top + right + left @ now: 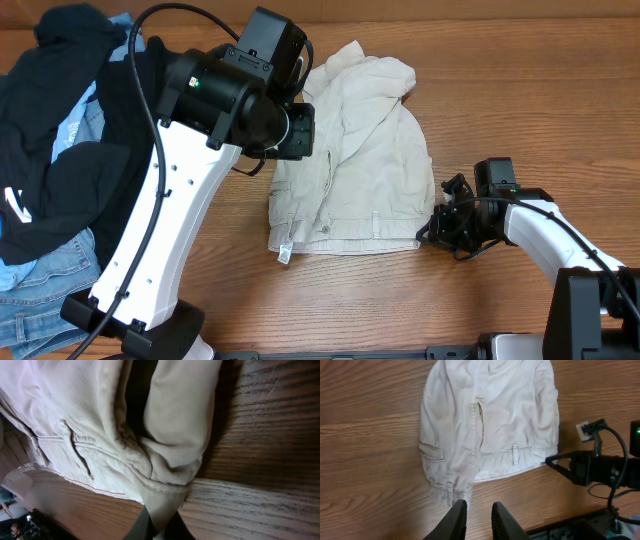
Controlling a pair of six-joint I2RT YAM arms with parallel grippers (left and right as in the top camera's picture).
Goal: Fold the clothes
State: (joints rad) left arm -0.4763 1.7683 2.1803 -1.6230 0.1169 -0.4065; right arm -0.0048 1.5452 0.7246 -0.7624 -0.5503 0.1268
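Note:
The clothes in play are light beige shorts (360, 170), lying flattened and folded over in the middle of the table, waistband toward the front edge and a small white tag (284, 254) at the front left corner. My right gripper (432, 228) is at the front right corner of the waistband, shut on a pinch of its fabric (162, 505). My left gripper (477, 510) hovers above the shorts' (510, 415) left side, its fingers slightly apart with nothing between them. A slit pocket (481, 420) shows on top.
A heap of other garments fills the left end of the table: a black one (60, 150), a light-blue one (80, 120) and denim (40, 290). The left arm's white link (160, 230) runs across the front left.

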